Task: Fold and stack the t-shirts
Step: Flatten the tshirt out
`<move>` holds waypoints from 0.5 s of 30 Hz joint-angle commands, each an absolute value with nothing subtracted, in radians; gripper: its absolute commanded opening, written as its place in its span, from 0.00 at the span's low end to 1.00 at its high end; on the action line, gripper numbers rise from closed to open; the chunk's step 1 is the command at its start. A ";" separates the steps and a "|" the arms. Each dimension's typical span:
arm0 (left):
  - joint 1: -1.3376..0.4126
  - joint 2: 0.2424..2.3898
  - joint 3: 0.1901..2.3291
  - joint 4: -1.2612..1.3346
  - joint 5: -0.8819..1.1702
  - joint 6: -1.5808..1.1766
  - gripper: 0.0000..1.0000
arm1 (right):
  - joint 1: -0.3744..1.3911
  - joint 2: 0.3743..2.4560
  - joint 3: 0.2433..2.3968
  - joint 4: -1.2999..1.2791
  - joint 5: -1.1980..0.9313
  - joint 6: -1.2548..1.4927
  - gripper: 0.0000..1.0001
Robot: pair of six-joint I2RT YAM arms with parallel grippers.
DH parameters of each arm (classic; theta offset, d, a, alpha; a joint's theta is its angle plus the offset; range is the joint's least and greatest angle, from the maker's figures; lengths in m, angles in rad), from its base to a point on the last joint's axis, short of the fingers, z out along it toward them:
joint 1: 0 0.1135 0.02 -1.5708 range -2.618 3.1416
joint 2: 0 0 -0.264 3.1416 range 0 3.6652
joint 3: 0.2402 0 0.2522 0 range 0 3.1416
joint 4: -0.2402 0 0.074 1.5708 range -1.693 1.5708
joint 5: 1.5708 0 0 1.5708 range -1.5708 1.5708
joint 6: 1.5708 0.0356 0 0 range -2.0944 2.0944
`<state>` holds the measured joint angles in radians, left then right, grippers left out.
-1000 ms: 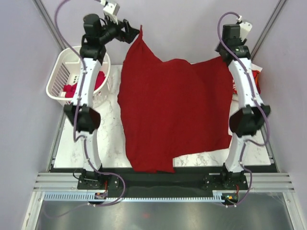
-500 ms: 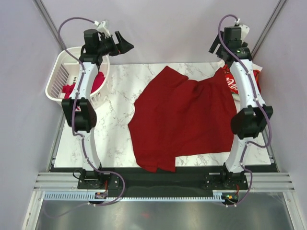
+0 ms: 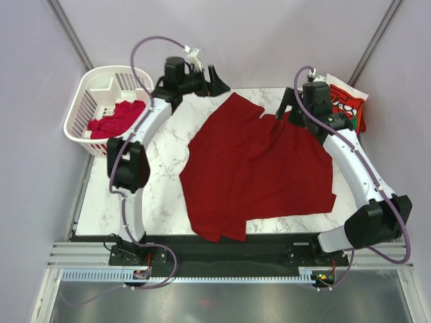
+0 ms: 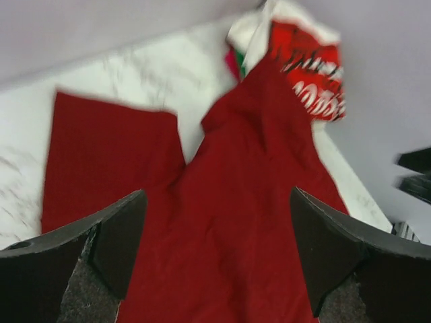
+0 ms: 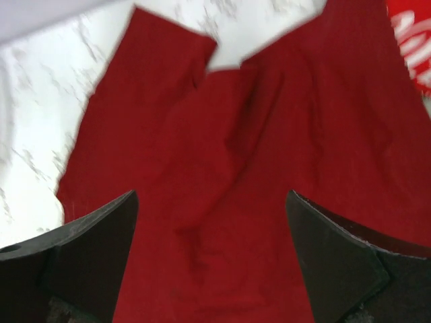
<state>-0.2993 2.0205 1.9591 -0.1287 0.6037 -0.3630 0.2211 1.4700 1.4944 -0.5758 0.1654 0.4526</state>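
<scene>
A plain dark red t-shirt [image 3: 259,171] lies spread and wrinkled on the marble table [image 3: 161,195], one sleeve [image 3: 236,108] reaching toward the far edge. My left gripper [image 3: 217,82] hovers open just beyond that sleeve, nothing between its fingers [image 4: 114,235]; its wrist view looks down on the dark red t-shirt [image 4: 222,202]. My right gripper [image 3: 285,108] hangs open above the shirt's far right part, empty, with the dark red cloth [image 5: 236,168] below it. A folded red Coca-Cola t-shirt [image 3: 345,102] lies at the far right corner, also seen from the left wrist [image 4: 313,81].
A white slotted basket [image 3: 91,91] stands at the far left with crumpled red tees [image 3: 120,116] inside. Bare marble shows left of the spread shirt and along the front right edge [image 3: 296,221]. Grey walls close in on the table.
Both grippers opened and let go of the shirt's far corners. The shirt dropped from hanging to lying on the table. Both arms swung inward and lower over its far edge.
</scene>
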 commanded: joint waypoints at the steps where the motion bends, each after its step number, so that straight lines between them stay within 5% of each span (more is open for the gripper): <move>1: -0.333 2.176 1.942 -0.186 0.600 -0.432 0.93 | 0.216 1.329 1.395 -0.555 0.120 0.451 0.98; 15: -0.356 2.468 2.029 -0.222 0.578 -0.463 0.93 | 0.218 1.157 1.258 -0.617 0.092 0.419 0.98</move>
